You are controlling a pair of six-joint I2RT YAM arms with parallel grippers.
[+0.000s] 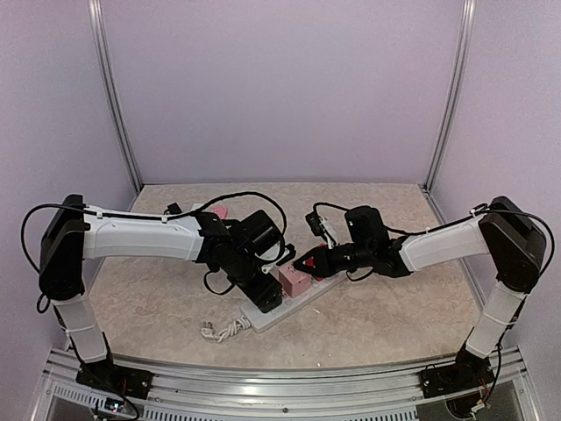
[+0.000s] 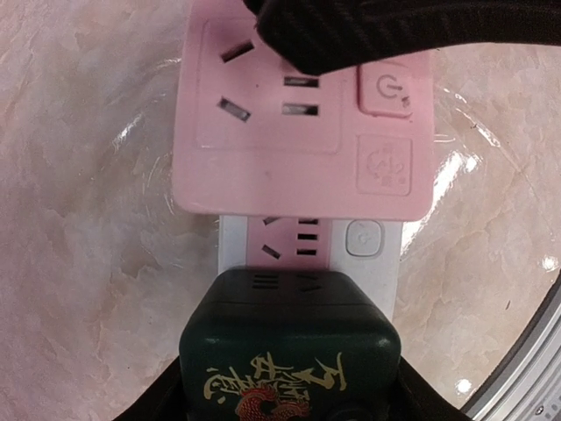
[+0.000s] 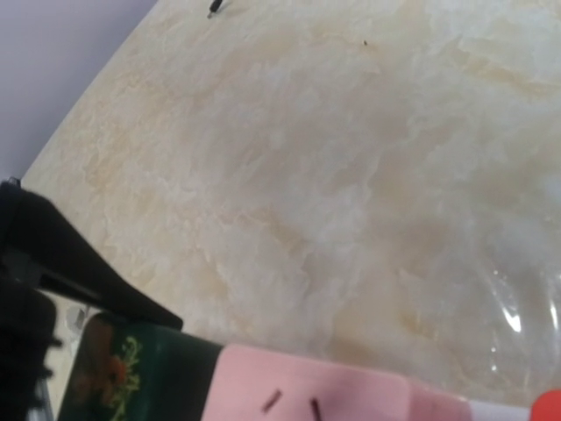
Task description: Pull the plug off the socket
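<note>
Evidently the left gripper [image 2: 289,386] pinches the dark green cube [image 2: 289,329], cut off at 6 o'clock, on the socket [image 2: 308,241]; whether the right gripper [image 1: 308,261] at the pink cube [image 2: 302,132] is spread cannot be told.

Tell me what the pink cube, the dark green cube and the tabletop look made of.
The pink cube: moulded plastic, satin; even colour, rounded edges, embossed buttons.
The dark green cube: probably plastic, slightly glossier; printed gold lettering and a red motif on its face.
The tabletop: marble-patterned, glossy with sharp glints; stone or laminate, cannot tell.
</note>
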